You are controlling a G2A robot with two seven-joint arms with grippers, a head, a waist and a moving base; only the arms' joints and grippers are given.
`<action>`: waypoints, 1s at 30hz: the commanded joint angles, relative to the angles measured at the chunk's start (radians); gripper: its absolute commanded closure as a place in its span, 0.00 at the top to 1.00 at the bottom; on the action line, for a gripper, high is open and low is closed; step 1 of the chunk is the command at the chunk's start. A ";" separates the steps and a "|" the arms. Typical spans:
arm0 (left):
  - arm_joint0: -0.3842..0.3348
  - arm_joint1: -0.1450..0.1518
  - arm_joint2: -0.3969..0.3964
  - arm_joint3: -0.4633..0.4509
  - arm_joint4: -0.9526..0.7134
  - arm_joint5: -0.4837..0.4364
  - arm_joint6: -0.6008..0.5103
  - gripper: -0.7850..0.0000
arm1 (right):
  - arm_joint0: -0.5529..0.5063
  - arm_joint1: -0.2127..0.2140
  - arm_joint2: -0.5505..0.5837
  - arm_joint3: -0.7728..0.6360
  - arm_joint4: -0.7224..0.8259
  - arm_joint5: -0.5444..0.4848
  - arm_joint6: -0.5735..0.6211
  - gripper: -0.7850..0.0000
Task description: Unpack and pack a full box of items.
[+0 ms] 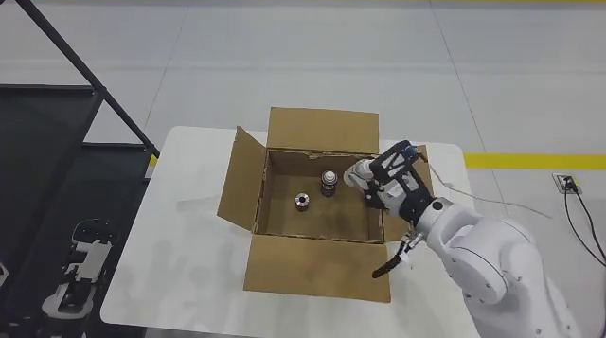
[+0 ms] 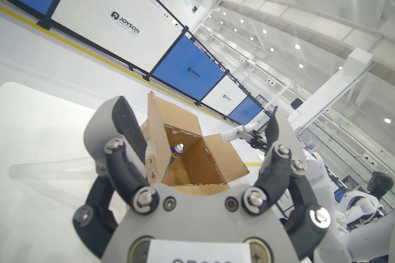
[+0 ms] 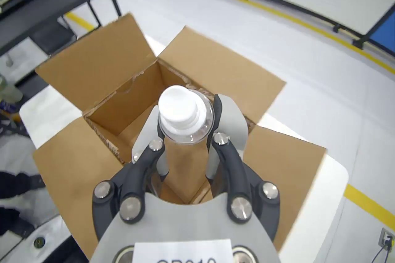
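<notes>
Between the fingers of the right gripper, clamped at the shoulder, a white-capped clear plastic bottle hangs over the cardboard box near its right wall; seemingly light, smooth and squashable, it is probably best held there. Below stand a spray can and a small round container, apart from it; the left gripper sits spread wide beside the white table.

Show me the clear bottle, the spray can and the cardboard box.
clear bottle (image 3: pixel 178 109), right wrist view, its white cap.
spray can (image 1: pixel 329 182), top view, its top.
cardboard box (image 1: pixel 322 130), top view, far flap.
</notes>
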 commanded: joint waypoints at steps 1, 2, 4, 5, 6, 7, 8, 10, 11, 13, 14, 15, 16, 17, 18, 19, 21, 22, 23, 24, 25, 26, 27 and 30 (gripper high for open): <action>0.000 0.000 0.000 0.000 0.000 0.000 0.000 1.00 | 0.104 -0.014 -0.097 0.132 0.012 -0.007 0.049 0.00; 0.000 0.000 0.000 0.000 0.000 0.000 0.000 1.00 | 0.138 -0.023 -0.133 0.190 0.025 -0.004 0.055 0.00; 0.000 0.000 0.000 0.000 0.000 0.000 0.000 1.00 | 0.200 -0.039 -0.200 0.298 0.030 0.007 0.070 0.00; 0.000 0.000 0.000 0.000 0.000 0.000 0.000 1.00 | 0.224 -0.048 -0.230 0.348 0.035 0.015 0.071 0.00; 0.000 0.000 0.000 0.000 0.000 0.000 0.000 1.00 | 0.245 -0.056 -0.254 0.391 0.048 0.014 0.066 0.00; 0.000 0.000 0.000 0.000 0.000 0.000 0.000 1.00 | 0.264 -0.062 -0.272 0.432 0.052 0.016 0.061 0.00; 0.000 0.000 0.000 0.000 0.000 0.000 0.000 1.00 | 0.277 -0.068 -0.288 0.465 0.052 0.018 0.048 0.00; 0.000 0.000 0.000 0.000 0.000 0.000 0.000 1.00 | 0.293 -0.077 -0.313 0.522 0.055 0.005 0.026 0.00; 0.000 0.000 0.000 0.000 0.000 0.000 0.000 1.00 | 0.297 -0.081 -0.325 0.545 0.043 0.006 0.014 0.00; 0.000 0.000 0.000 0.000 0.000 0.000 0.000 1.00 | 0.300 -0.087 -0.349 0.579 0.025 -0.011 -0.010 0.00; 0.000 0.000 0.000 0.000 0.000 0.000 0.000 1.00 | 0.298 -0.088 -0.355 0.596 0.013 -0.009 -0.024 0.00; 0.000 0.000 0.000 0.000 0.000 0.000 0.000 1.00 | 0.297 -0.090 -0.361 0.608 0.003 -0.009 -0.035 0.00; 0.000 0.000 0.000 0.000 0.000 0.000 0.000 1.00 | 0.294 -0.092 -0.365 0.619 -0.002 -0.011 -0.048 0.00; 0.000 0.000 0.000 0.000 0.000 0.000 0.000 1.00 | 0.291 -0.092 -0.368 0.628 -0.013 -0.010 -0.060 0.00; 0.000 0.000 0.000 0.000 0.000 0.000 0.000 1.00 | 0.288 -0.093 -0.370 0.635 -0.020 -0.010 -0.072 0.00; 0.000 0.000 0.000 0.000 0.000 0.000 0.000 1.00 | 0.284 -0.094 -0.372 0.641 -0.030 -0.012 -0.083 0.00; 0.000 0.000 0.000 0.000 0.000 0.000 0.000 1.00 | 0.278 -0.095 -0.380 0.650 -0.070 0.001 -0.099 0.00; 0.000 0.000 0.000 0.000 0.000 0.000 0.000 1.00 | 0.273 -0.096 -0.382 0.651 -0.073 0.001 -0.107 0.00; 0.000 0.000 0.000 0.000 0.000 0.000 0.000 1.00 | 0.272 -0.096 -0.383 0.655 -0.077 0.001 -0.110 0.09; 0.000 0.000 0.000 0.000 0.000 0.000 0.000 1.00 | 0.269 -0.097 -0.383 0.658 -0.087 0.005 -0.114 0.15; 0.000 0.000 0.000 0.000 0.000 0.000 0.000 1.00 | 0.266 -0.098 -0.384 0.659 -0.089 0.005 -0.117 0.21; 0.000 0.000 0.000 0.000 0.000 0.000 0.000 1.00 | 0.264 -0.098 -0.383 0.658 -0.090 0.004 -0.118 0.27; 0.000 0.000 0.000 0.000 0.000 0.000 0.000 1.00 | 0.262 -0.098 -0.381 0.658 -0.092 0.003 -0.119 0.35; 0.000 0.000 0.000 0.000 0.000 0.000 0.000 1.00 | 0.257 -0.098 -0.372 0.655 -0.093 -0.003 -0.117 0.44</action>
